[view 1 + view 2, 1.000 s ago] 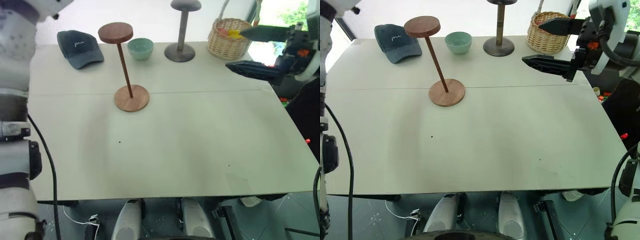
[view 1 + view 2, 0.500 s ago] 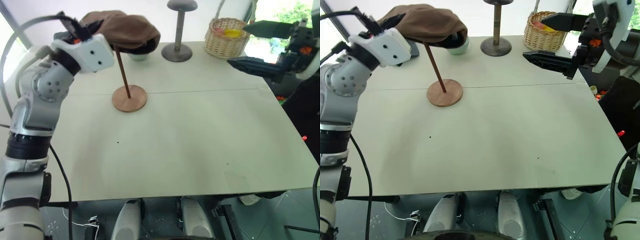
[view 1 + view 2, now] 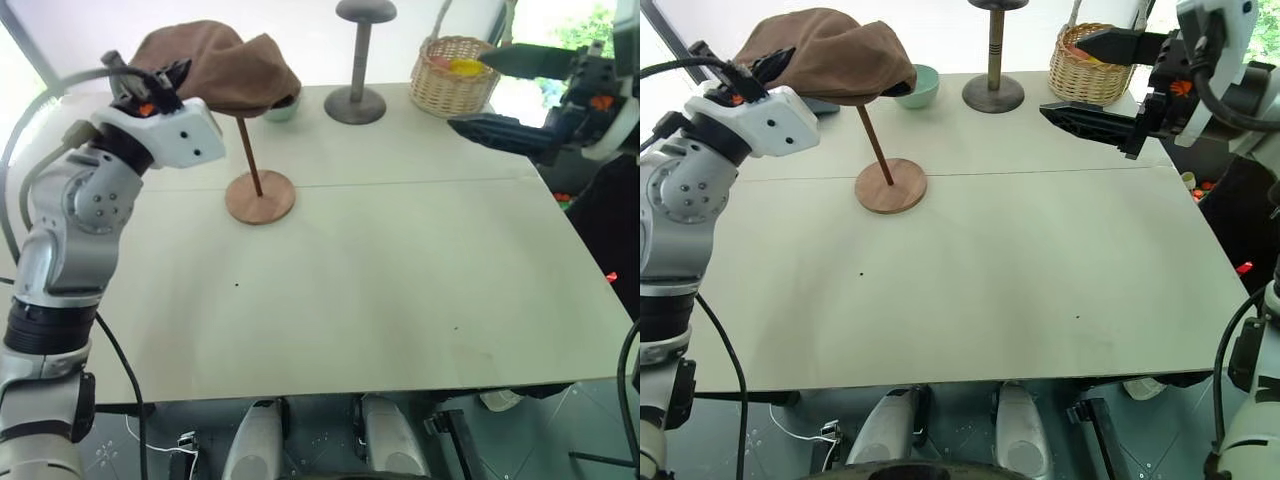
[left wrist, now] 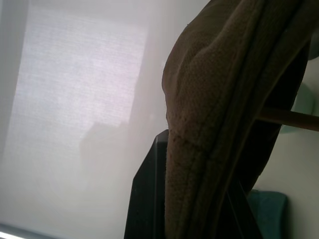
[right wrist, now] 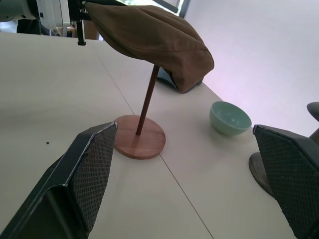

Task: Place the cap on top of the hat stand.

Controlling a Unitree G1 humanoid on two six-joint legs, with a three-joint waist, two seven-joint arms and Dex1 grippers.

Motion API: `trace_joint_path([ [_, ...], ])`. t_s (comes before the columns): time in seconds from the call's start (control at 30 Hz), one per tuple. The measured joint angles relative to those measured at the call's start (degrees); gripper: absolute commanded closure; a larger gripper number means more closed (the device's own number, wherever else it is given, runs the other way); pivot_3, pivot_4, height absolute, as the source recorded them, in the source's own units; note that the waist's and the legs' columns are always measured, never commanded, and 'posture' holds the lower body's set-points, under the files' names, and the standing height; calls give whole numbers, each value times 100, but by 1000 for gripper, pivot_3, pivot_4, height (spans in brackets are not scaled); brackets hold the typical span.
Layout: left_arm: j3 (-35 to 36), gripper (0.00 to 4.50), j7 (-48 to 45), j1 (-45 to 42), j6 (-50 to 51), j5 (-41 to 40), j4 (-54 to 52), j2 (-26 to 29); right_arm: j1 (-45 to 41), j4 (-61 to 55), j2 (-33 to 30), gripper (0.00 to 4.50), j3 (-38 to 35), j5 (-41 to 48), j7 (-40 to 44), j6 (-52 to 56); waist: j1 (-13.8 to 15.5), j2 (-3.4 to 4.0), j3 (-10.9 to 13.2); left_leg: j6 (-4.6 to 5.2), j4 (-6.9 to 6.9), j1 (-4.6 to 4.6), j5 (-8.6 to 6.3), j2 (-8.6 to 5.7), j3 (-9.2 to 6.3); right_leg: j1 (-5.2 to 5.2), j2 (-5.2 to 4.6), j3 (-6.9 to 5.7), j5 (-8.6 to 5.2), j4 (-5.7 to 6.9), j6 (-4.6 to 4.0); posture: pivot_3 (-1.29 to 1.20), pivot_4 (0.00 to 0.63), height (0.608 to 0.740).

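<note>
Soft brown flat cap (image 3: 825, 55) draped over the top of the reddish-brown wooden hat stand (image 3: 888, 180), pinched at its rim by the left gripper (image 3: 758, 72). Right gripper (image 3: 1110, 75) spread wide, holding nothing, near the wicker basket (image 3: 455, 75).

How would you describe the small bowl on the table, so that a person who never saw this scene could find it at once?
Start at the wide pale table and look along its far edge. There, between the thin reddish-brown hat stand that carries the brown cap and the thicker grey stand, sits the bowl. It is the only pale green, open, round thing there; the other container, a woven basket, is tan.
</note>
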Motion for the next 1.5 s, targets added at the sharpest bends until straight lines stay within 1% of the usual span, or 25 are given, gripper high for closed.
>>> trace_joint_path([
  [0.03,-2,4452,0,37,63,16,0,-43,-2,7,19,0,4,0,0,0,0,0,0,0,0,0,0,0,0,0,1,0,0,0,0,0,150,740],
  [0.13,-8,3442,0,89,222,78,-17,-153,-14,18,66,0,50,-2,-2,0,3,0,0,0,1,-1,0,1,0,0,1,0,0,0,0,0,150,740],
  [0.27,-8,1539,-29,89,387,85,-77,-225,-89,64,91,0,129,-7,-2,1,3,0,0,0,1,-1,0,1,0,0,1,0,0,0,0,0,150,740],
  [0.3,-7,900,-53,89,421,80,-102,-226,-109,64,92,0,132,-7,-2,1,3,0,0,0,1,-1,0,1,0,0,1,0,0,0,0,0,150,740],
  [0.33,-7,513,-96,89,443,71,-148,-230,-123,64,92,0,133,-9,-1,0,3,0,0,0,1,-1,0,1,0,0,1,0,0,-1,0,0,150,740],
  [0.47,59,513,-360,171,570,-143,-387,-237,-125,73,114,0,189,-27,16,-40,0,0,0,0,1,-1,0,1,0,0,1,0,0,-1,-1,0,150,740],
  [0.6,217,513,-668,554,508,-440,-699,-16,-177,159,156,0,205,-65,46,-87,-17,0,0,0,-2,2,0,6,2,0,4,1,0,0,-1,0,150,740],
  [0.7,514,513,-807,976,378,-557,-943,226,-198,237,189,0,228,-113,84,-144,-13,1,0,1,-2,3,-1,10,4,-1,6,1,-2,-1,-5,0,150,740],
  [0.77,687,513,-920,1140,371,-690,-1064,292,-203,285,201,0,242,-125,119,-188,-6,1,0,0,0,2,-1,10,4,0,6,1,-4,-1,-13,0,150,740],
  [0.87,1110,513,-1439,1457,473,-1477,-1354,332,-203,289,204,0,370,-258,209,-319,2,1,0,0,2,2,-1,11,8,0,5,4,-9,-4,-24,0,150,740],
  [0.93,1460,513,-1934,1644,770,-2334,-1600,326,-131,220,184,0,533,-539,295,-628,-5,1,0,0,1,2,-1,13,9,0,6,4,-9,-4,-26,0,150,740],
  [0.97,1723,513,-2207,1718,987,-2846,-1729,333,-24,146,170,0,649,-739,356,-859,-8,1,0,0,1,4,-1,14,9,0,8,4,-10,-4,-26,0,150,740],
  [1.0,1884,513,-2349,1726,1132,-3111,-1797,349,64,112,172,0,719,-833,396,-982,-5,1,0,0,1,4,-1,16,8,0,10,4,-10,-4,-26,0,150,740],
  [1.03,2132,513,-2550,1725,1536,-3581,-1904,433,154,79,186,0,864,-1017,430,-1187,-10,1,0,0,1,4,-1,17,9,0,12,4,-9,-3,-26,0,150,740],
  [1.07,2302,513,-2666,1728,1821,-3842,-1944,522,193,58,205,0,946,-1105,441,-1291,-13,1,0,0,1,6,-1,17,9,0,13,5,-9,-3,-27,0,150,740],
  [1.17,3180,513,-3265,1732,3579,-5465,-1979,1006,177,-123,517,0,1220,-1457,261,-1559,-62,2,0,0,1,12,-1,30,12,0,26,9,-7,-3,-29,0,150,740],
  [1.23,3745,513,-3600,1707,4723,-6425,-1750,1426,144,-313,776,0,1466,-1791,91,-1819,-91,-1,1,0,-1,15,-1,43,10,0,42,10,-7,0,-29,0,150,740],
  [1.3,4274,513,-3876,1710,5522,-7035,-1375,1803,130,-472,1037,0,1775,-2169,-40,-2182,-133,0,1,0,-9,21,-1,49,7,-1,50,9,-8,1,-31,0,150,740],
  [1.4,5062,513,-4532,1910,6412,-7680,-661,2456,-140,-424,1651,0,2279,-2896,-439,-2741,-197,2,2,0,-12,23,-1,56,10,-7,56,10,-5,3,-39,0,150,740],
  [1.5,5489,513,-4918,2055,6687,-7840,-142,2786,-552,-18,2128,0,2548,-3502,-814,-3200,-195,2,2,-1,-14,24,-1,58,11,-8,57,10,-4,2,-45,0,150,740],
])
